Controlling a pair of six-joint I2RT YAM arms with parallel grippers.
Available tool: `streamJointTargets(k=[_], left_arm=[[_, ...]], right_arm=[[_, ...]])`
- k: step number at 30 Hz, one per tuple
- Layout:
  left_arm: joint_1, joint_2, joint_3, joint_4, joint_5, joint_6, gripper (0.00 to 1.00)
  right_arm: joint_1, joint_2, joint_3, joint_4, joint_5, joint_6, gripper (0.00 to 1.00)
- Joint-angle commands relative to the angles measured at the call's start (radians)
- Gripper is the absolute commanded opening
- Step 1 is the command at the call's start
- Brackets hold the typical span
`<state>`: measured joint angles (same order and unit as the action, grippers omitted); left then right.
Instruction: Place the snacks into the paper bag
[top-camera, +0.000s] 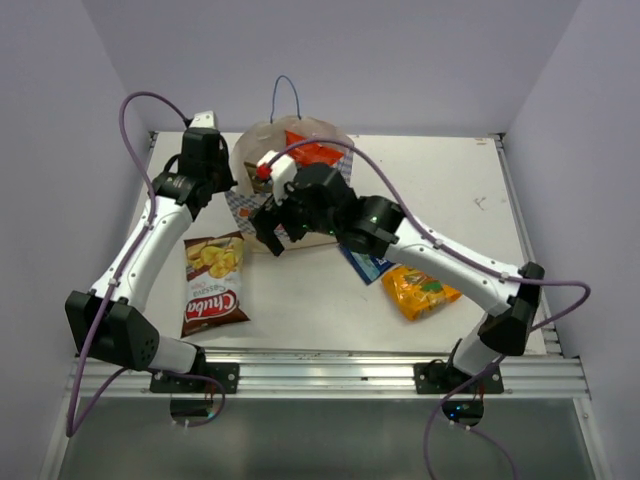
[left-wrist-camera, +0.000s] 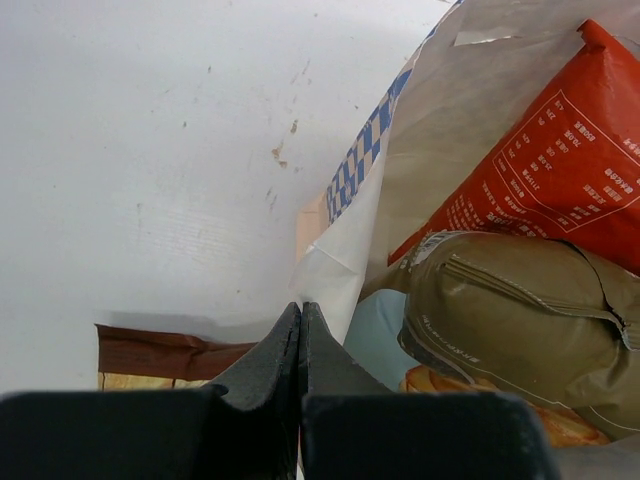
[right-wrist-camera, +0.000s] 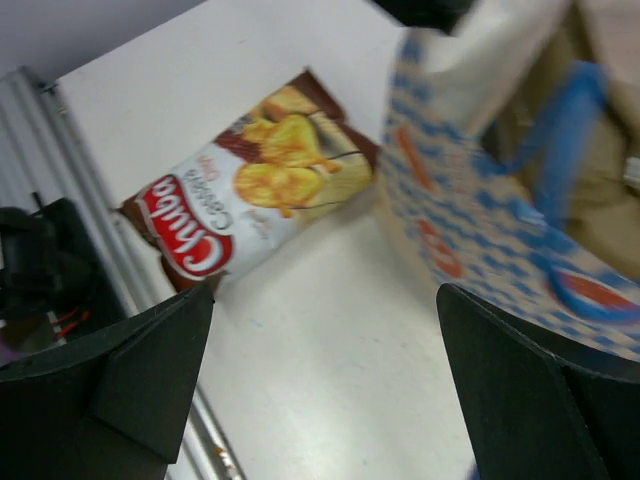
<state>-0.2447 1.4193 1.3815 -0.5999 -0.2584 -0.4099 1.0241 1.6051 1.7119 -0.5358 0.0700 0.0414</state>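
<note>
Between the pressed-together fingers of our left pincer (left-wrist-camera: 300, 312) we pinch the rim of the bag (left-wrist-camera: 352, 262), probably to keep its mouth open, while our right pincer (right-wrist-camera: 325, 295) hangs spread and empty, with the Chulo packet (right-wrist-camera: 250, 195) just ahead.

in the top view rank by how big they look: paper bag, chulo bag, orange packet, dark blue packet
paper bag, partly behind the right arm
Chulo bag
orange packet
dark blue packet, mostly under that arm, so its place is unsure
</note>
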Motion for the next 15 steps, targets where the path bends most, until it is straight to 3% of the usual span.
streamJointTargets(k=[1, 6, 15], left_arm=[[-0.002, -0.01, -0.016, 0.011, 0.047, -0.01, 0.0], [-0.002, -0.013, -0.036, 0.02, 0.076, -0.017, 0.0], [-0.002, -0.016, -0.053, 0.02, 0.111, -0.033, 0.0]], right_arm=[[0.059, 0.053, 0.052, 0.106, -0.128, 0.07, 0.99], [0.114, 0.136, -0.026, 0.212, -0.229, 0.136, 0.99], [0.163, 0.291, -0.164, 0.4, -0.227, 0.255, 0.95]])
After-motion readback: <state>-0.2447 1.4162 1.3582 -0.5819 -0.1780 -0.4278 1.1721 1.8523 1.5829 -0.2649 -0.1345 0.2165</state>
